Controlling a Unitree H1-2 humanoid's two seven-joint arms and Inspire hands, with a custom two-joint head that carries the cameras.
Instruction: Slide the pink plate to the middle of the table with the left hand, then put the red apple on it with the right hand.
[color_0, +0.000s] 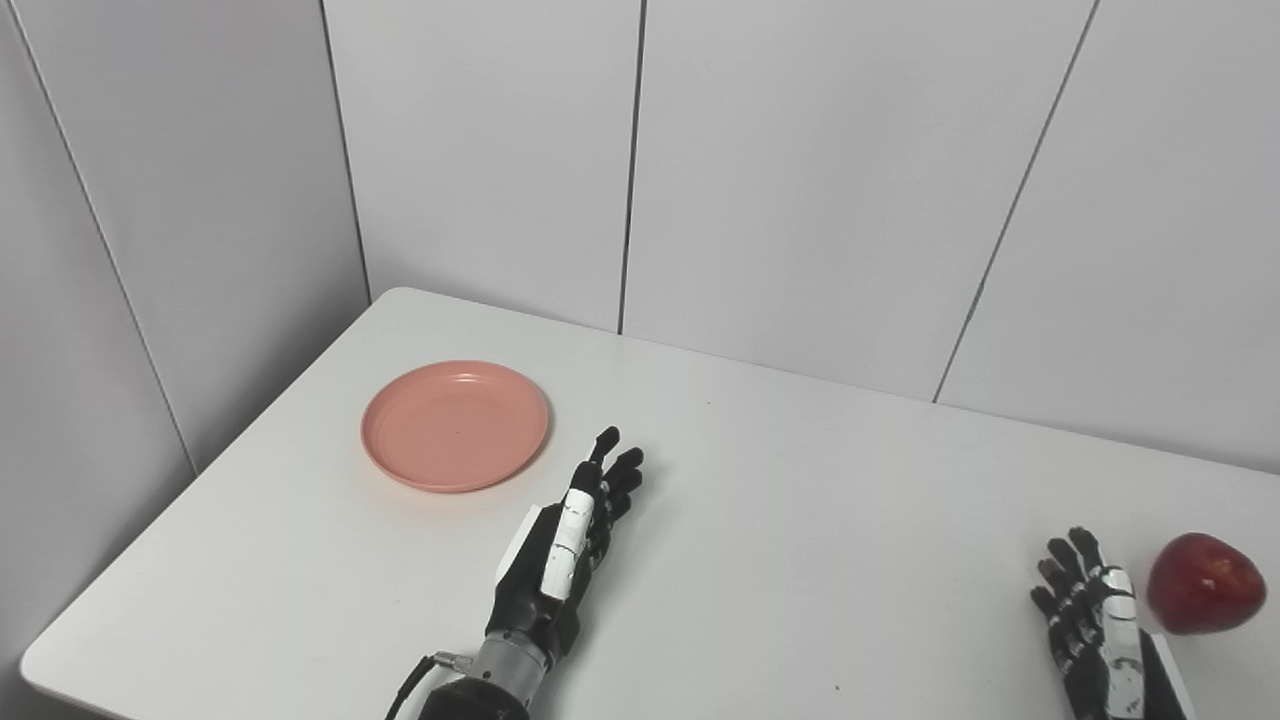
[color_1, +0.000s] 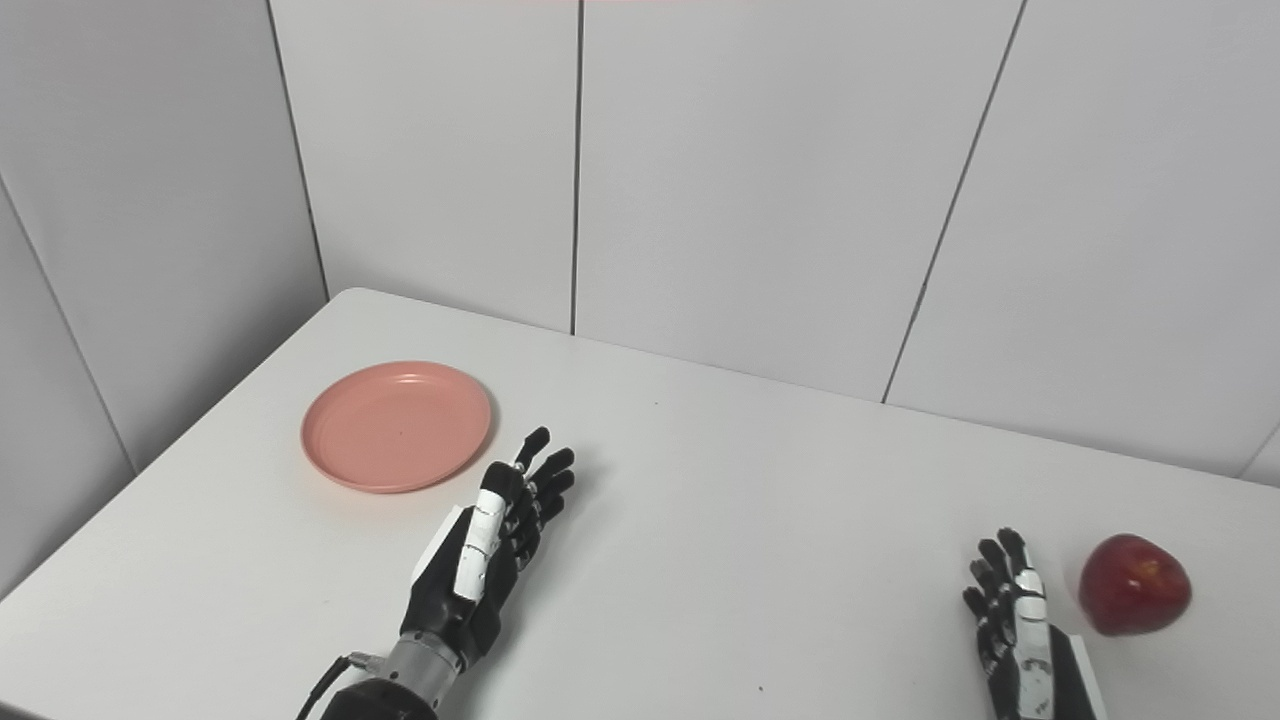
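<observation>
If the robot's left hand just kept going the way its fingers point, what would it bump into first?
Probably nothing on the table. The left hand points up and slightly right, passing to the right of the pink plate. Bare white table lies ahead, then the wall panels, though depth is hard to judge.

I see a white table (color_0: 800, 520) with rounded corners, set into a corner of grey wall panels. A pink plate (color_0: 455, 426) lies flat on its left part, empty. A red apple (color_0: 1204, 583) sits near the right edge, well apart from the plate. Both rest directly on the tabletop.
</observation>
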